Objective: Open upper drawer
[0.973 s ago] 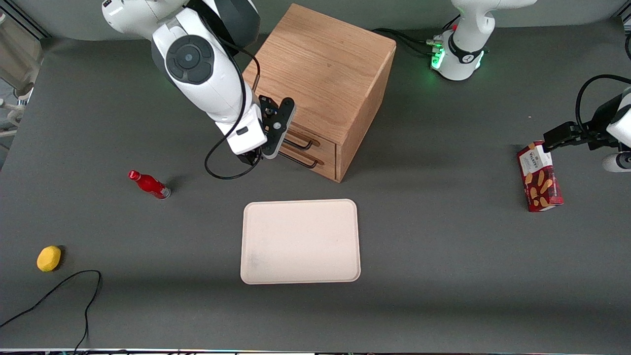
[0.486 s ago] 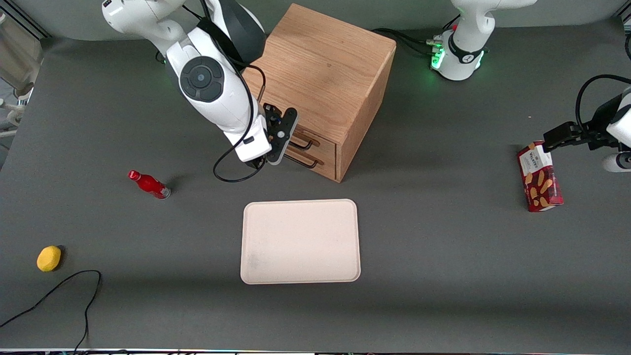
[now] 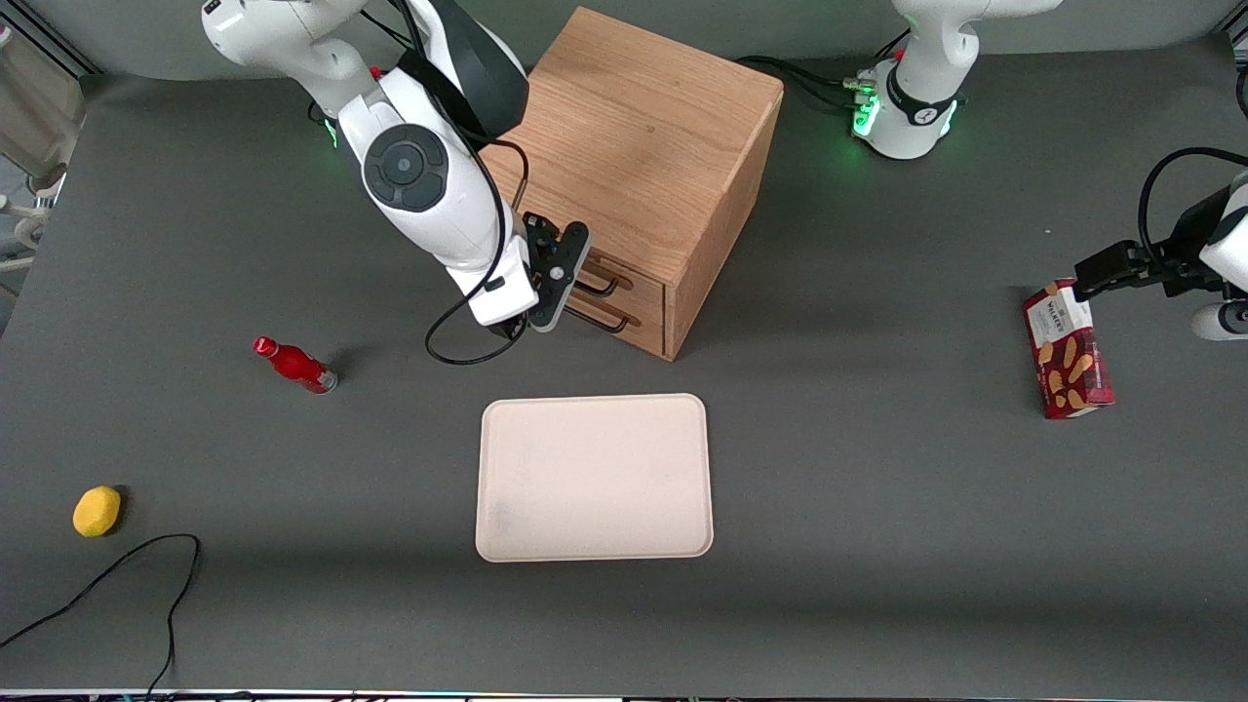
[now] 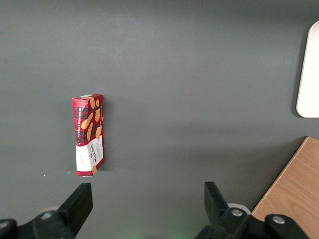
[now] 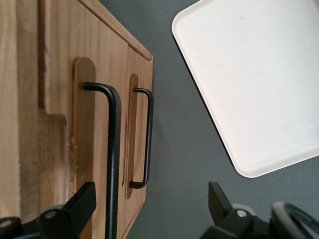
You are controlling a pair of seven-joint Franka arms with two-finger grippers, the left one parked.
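A small matte yellow lump (image 3: 97,511) (rounded, lemon-like) lies low in the front frame at the working arm's end of the dark grey desk (image 3: 877,546), with a thin black cable (image 3: 146,570) curling just below it. Higher up lies a glossy red bottle (image 3: 294,365) on its side. The white, smooth-shelled right arm (image 3: 419,185) slants down from the top of the frame, wrist bent toward the cabinet front. Its black end effector (image 3: 568,281) sits right in front of the drawers; in the wrist view the end effector (image 5: 149,191) has its fingers (image 5: 79,206) spread wide, with the upper handle (image 5: 114,149) running between them, no contact visible. The oak cabinet (image 3: 643,146) is a grainy cube at top centre of the front frame. The upper drawer (image 3: 639,280) is shut, its front (image 5: 99,55) flush with the cabinet, directly above the lower drawer (image 5: 139,69); both carry bent black metal bars. A cream tray (image 3: 594,477), rectangular with rounded corners, lies at centre frame. A red tartan biscuit box (image 3: 1067,349) lies toward the parked arm's end.
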